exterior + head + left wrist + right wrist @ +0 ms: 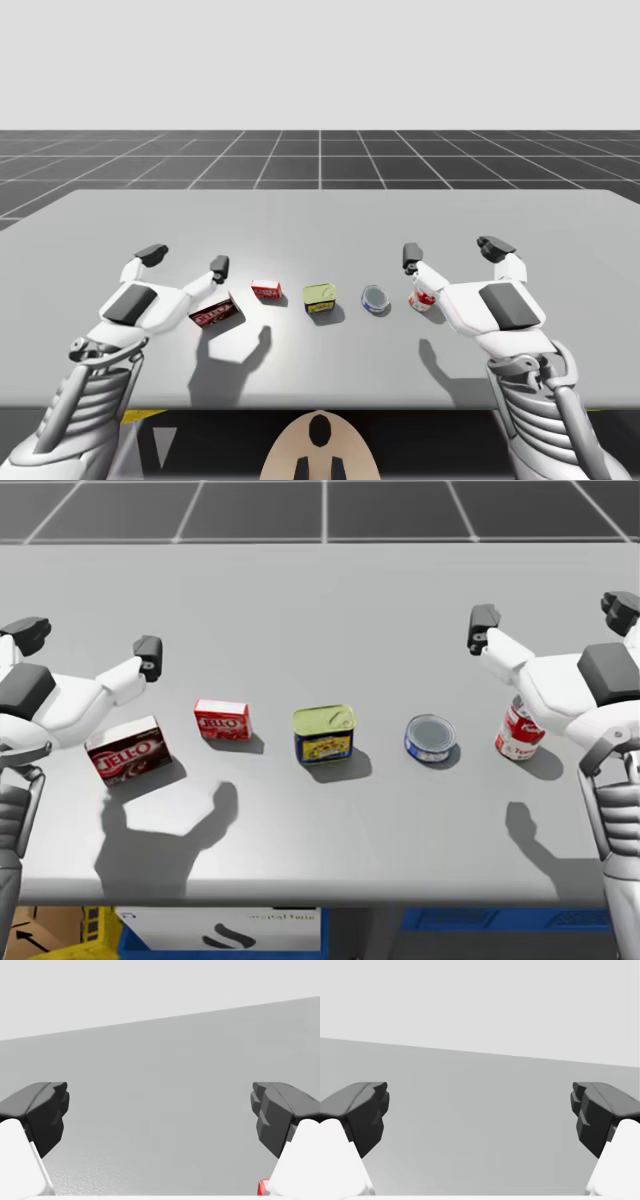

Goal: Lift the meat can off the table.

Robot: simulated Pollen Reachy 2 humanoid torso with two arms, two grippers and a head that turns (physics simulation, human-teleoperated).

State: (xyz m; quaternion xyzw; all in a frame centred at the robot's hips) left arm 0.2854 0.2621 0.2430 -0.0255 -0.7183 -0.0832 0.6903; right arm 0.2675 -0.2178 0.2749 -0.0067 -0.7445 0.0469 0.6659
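The meat can [323, 735], rectangular and yellow-lidded, stands at the middle of the table [320, 600], between a small red box [222, 720] on its left and a flat blue can [431, 738] on its right. My left gripper [185, 259] and right gripper [452, 250] hover well aside, fingers spread, empty.

Left tool [185, 259], right tool [452, 250] white, black-tipped; forearms [85, 400] ribbed grey.

Yellow-and-blue meat can [323, 735], dark red box [128, 750], bright red box [221, 721], seemingly blue flat can [431, 738], red-white can [518, 738]
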